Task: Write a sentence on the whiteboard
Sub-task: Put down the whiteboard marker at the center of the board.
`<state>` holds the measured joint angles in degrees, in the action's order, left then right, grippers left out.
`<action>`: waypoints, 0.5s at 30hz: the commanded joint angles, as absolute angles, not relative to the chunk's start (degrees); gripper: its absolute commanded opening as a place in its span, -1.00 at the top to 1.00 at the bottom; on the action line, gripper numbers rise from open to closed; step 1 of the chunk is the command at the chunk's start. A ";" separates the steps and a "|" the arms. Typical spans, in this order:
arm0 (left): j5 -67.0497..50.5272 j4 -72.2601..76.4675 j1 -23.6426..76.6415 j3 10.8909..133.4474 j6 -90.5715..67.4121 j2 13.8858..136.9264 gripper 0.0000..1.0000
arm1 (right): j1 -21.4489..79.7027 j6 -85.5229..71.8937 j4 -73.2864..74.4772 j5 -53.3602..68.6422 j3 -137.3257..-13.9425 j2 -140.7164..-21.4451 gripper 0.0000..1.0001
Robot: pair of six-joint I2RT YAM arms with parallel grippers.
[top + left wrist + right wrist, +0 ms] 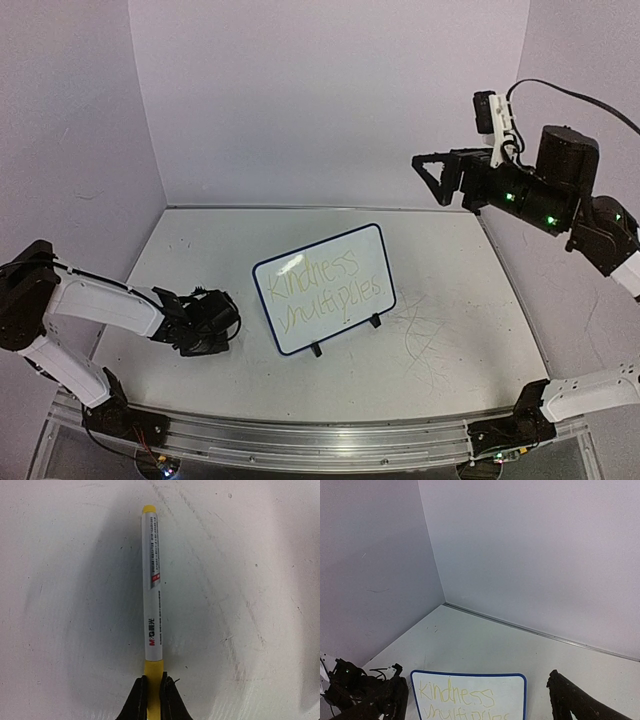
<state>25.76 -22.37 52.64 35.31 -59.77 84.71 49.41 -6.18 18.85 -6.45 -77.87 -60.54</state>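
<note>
The whiteboard stands tilted on its wire feet at the table's middle. The sentence on it reads "Kindness multiplies" in yellow-green letters. The board's top part also shows in the right wrist view. My left gripper is low over the table, left of the board. It is shut on the yellow end of a white marker, with the jaws pinching that end. The marker points away over the tabletop and is hidden in the top view. My right gripper is raised high at the back right, open and empty.
Grey scribble marks lie on the tabletop right of the board. Walls close the back and both sides. A metal rail runs along the near edge. My left arm shows at the lower left of the right wrist view.
</note>
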 commanded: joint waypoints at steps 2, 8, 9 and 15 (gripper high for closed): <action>25.41 -24.86 52.30 36.97 -59.01 82.31 0.74 | 49.52 -4.33 16.71 -10.15 -77.77 -57.81 -0.97; 28.50 -32.38 52.29 42.90 -56.64 74.08 0.30 | 49.56 -1.99 17.63 -15.10 -78.29 -55.30 -0.97; 29.15 -34.14 52.23 44.74 -55.89 72.95 0.23 | 49.51 -1.47 18.27 -16.53 -78.66 -55.01 -0.97; 35.90 -41.13 52.21 63.50 -44.03 65.34 0.00 | 49.48 2.44 19.51 -21.99 -80.40 -52.30 -0.97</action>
